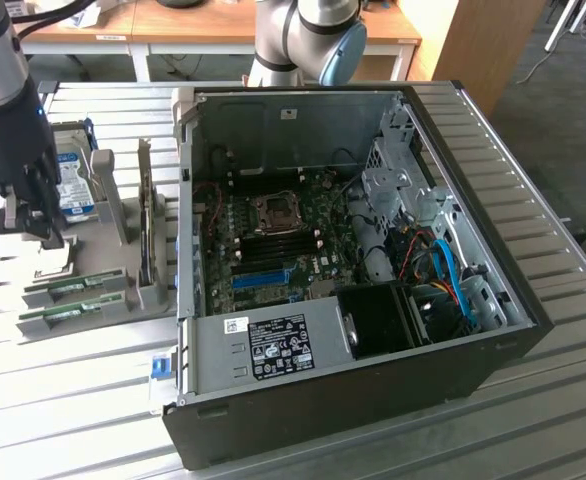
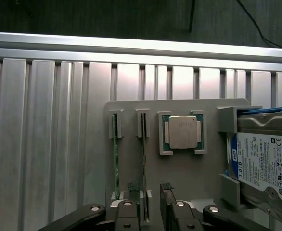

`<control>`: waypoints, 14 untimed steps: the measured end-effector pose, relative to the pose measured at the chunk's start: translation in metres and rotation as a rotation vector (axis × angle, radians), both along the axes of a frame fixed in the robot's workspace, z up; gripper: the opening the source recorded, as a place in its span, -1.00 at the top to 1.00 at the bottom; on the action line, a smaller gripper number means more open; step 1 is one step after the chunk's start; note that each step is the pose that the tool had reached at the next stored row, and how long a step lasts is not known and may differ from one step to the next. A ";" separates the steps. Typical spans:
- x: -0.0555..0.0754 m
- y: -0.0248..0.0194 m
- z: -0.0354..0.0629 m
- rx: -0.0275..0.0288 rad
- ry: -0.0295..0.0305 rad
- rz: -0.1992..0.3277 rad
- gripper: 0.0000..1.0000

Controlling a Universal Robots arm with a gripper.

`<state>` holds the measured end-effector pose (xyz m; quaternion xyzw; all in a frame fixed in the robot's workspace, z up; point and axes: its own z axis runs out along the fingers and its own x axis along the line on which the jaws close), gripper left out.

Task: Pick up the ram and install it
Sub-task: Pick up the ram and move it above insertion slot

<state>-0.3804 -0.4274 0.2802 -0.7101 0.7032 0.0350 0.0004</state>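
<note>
Two thin green sticks stand on edge in slots of a grey holder plate (image 2: pixel 194 178). The ram (image 2: pixel 143 159) is the stick nearer the CPU, and its end runs into the gap between my fingers (image 2: pixel 131 214). My gripper (image 2: pixel 149 211) is open and hangs just above that end, holding nothing. The look-alike stick (image 2: pixel 115 159) sits one slot further out. In the exterior view my gripper (image 1: pixel 35 232) hovers at the left over the holder, above the ram (image 1: pixel 78 287) and the second stick (image 1: pixel 68 315).
A silver-lidded CPU (image 2: pixel 182 132) lies in its pocket beside the sticks. A blue-labelled hard drive (image 2: pixel 263 163) stands past it. The open computer case (image 1: pixel 353 250) with its motherboard (image 1: pixel 273 235) occupies the middle of the ribbed metal table (image 1: pixel 73 400).
</note>
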 end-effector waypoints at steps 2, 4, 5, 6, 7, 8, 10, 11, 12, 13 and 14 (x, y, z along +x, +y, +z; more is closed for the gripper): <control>0.000 -0.0039 0.0000 0.0000 0.0000 0.000 0.38; 0.000 -0.0077 0.0000 0.0000 0.0001 0.000 0.38; 0.000 -0.0097 0.0000 0.0000 0.0001 0.000 0.38; 0.000 -0.0116 0.0001 0.0000 0.0001 0.000 0.38; 0.000 -0.0133 0.0000 0.0001 0.0000 0.000 0.38; 0.000 -0.0151 0.0000 0.0001 0.0001 0.000 0.38; 0.000 -0.0188 0.0000 0.0001 0.0000 0.000 0.38; 0.000 -0.0205 0.0000 0.0000 0.0000 0.000 0.38; 0.000 -0.0219 0.0000 0.0000 0.0001 0.000 0.38; 0.000 -0.0233 0.0001 0.0000 0.0001 0.000 0.38; 0.000 -0.0248 0.0001 0.0000 0.0001 0.000 0.38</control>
